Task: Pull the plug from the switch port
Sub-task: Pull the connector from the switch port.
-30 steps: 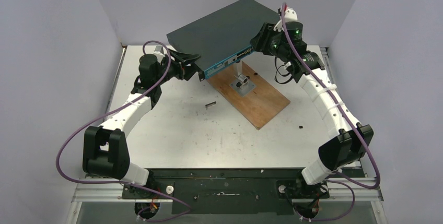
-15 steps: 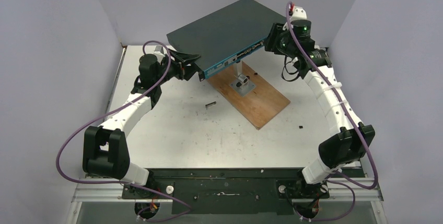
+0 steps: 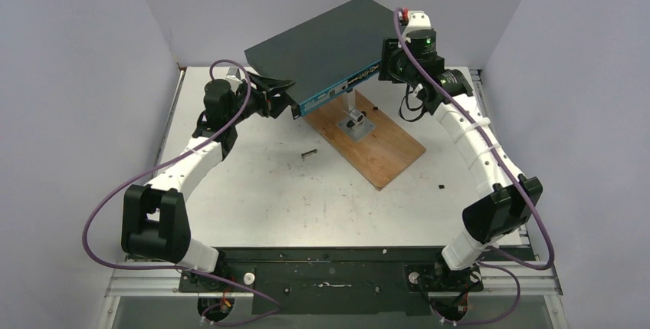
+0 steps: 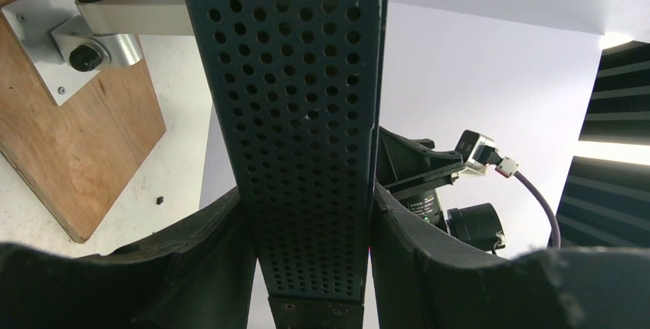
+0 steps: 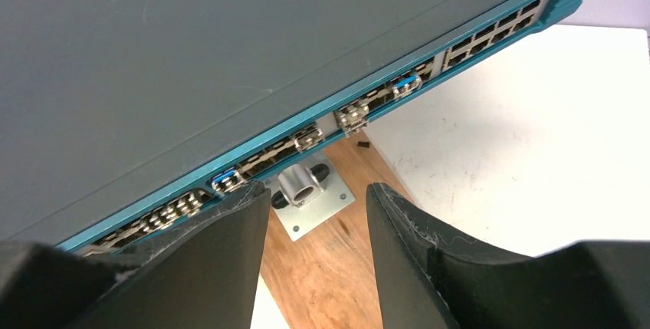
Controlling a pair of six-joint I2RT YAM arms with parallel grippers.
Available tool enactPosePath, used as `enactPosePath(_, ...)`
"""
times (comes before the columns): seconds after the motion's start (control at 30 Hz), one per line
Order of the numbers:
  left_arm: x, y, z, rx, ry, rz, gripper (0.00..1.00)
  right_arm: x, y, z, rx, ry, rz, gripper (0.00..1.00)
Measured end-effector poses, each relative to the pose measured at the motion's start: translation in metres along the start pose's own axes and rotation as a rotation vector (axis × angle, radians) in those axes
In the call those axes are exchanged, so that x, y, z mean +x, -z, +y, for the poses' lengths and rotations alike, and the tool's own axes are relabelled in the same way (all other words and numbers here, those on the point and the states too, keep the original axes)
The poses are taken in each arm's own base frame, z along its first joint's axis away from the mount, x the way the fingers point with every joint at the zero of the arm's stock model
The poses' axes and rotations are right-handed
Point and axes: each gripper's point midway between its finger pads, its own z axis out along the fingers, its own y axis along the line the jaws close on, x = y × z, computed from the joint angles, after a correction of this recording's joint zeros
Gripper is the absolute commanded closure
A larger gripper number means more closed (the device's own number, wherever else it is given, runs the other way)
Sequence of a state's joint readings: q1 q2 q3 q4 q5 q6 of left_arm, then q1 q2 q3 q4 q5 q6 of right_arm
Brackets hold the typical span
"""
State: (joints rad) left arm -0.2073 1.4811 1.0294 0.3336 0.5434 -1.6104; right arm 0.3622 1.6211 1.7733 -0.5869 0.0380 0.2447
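Observation:
The switch (image 3: 322, 41) is a wide dark grey box raised on a post, its blue front face (image 3: 341, 85) turned toward the arms. My left gripper (image 3: 288, 97) is shut on its left end. In the left wrist view the perforated side (image 4: 306, 114) fills the gap between my fingers (image 4: 222, 245). My right gripper (image 3: 383, 64) is open and empty, just in front of the right part of the front face. In the right wrist view (image 5: 314, 191) several metal plugs sit in the sockets. One blue-tabbed plug (image 5: 228, 180) is beside my left finger and another (image 5: 406, 82) lies farther along.
A brown wooden board (image 3: 383, 149) lies under the switch and carries a metal bracket (image 3: 356, 123) with the post. A small dark piece (image 3: 309, 153) lies left of the board and another (image 3: 442, 186) to the right. Walls close in on three sides.
My right wrist swung out to the right, then came back left to the switch's front face. The left arm and the switch have not moved.

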Motion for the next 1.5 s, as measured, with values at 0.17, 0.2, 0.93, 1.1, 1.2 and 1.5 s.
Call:
enactPosePath(0.17,0.000,0.000,0.000,0.000,0.001,0.000,1.00,0.003,-0.005,-0.006,0.034,0.007,0.009,0.50)
enactPosePath(0.2,0.000,0.000,0.000,0.000,0.001,0.000,1.00,0.003,-0.006,-0.007,0.039,0.009,0.011,0.50)
enactPosePath(0.93,0.000,0.000,0.000,-0.001,0.002,0.003,1.00,0.001,-0.021,-0.013,0.081,0.020,0.003,0.56)
enactPosePath(1.1,0.000,-0.001,0.000,-0.001,0.002,0.008,1.00,0.000,-0.021,-0.015,0.096,0.019,0.000,0.59)
enactPosePath(1.2,0.000,-0.001,0.000,-0.001,0.003,0.009,1.00,0.000,-0.021,-0.015,0.095,0.016,0.000,0.61)
enactPosePath(1.5,0.001,-0.001,0.000,0.000,0.002,0.011,1.00,0.010,-0.019,-0.017,0.086,-0.042,0.007,0.64)
